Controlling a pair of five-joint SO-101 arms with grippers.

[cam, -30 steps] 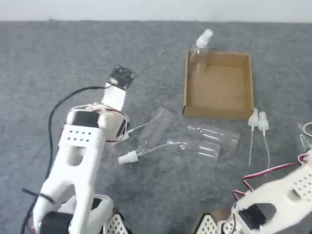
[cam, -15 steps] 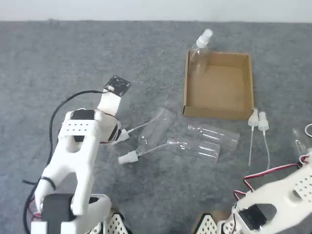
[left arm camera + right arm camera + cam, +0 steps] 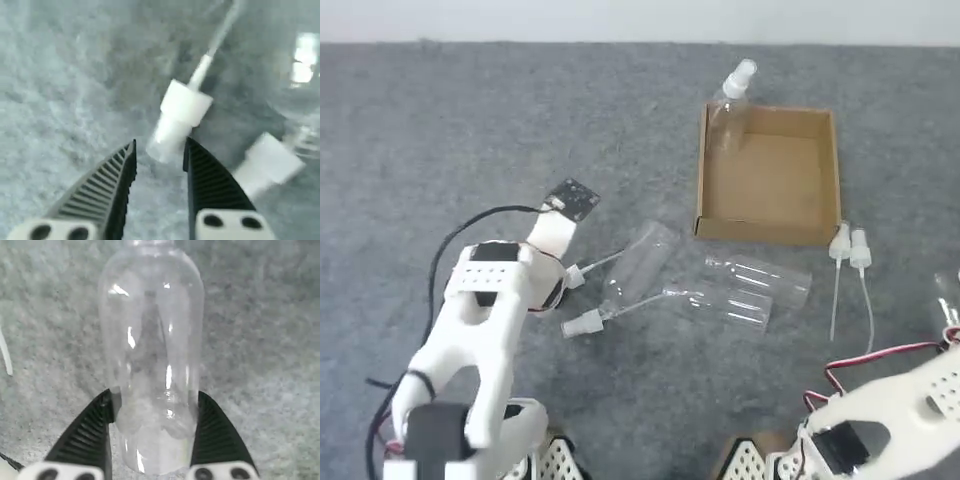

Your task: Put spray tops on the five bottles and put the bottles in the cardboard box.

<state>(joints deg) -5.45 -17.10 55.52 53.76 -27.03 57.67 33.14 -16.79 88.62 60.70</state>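
Left gripper [image 3: 159, 160]: jaws apart, tips flanking one end of a loose spray top [image 3: 180, 117] on the carpet [image 3: 420, 120]. Right gripper [image 3: 155, 397]: clamped on a clear bottle [image 3: 150, 330], well apart from the cardboard box [image 3: 767, 232]. Risk I logged: such a shallow, end-only bite might squirt the top sideways.

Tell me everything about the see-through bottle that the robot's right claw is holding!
The bottle is clear plastic, smooth, with rounded shoulders, and looks empty. Its neck runs past the picture's edge, so I cannot tell whether a spray top is on it. The right gripper clamps its lower body, with one black ribbed finger on each side. Grey carpet lies behind it.
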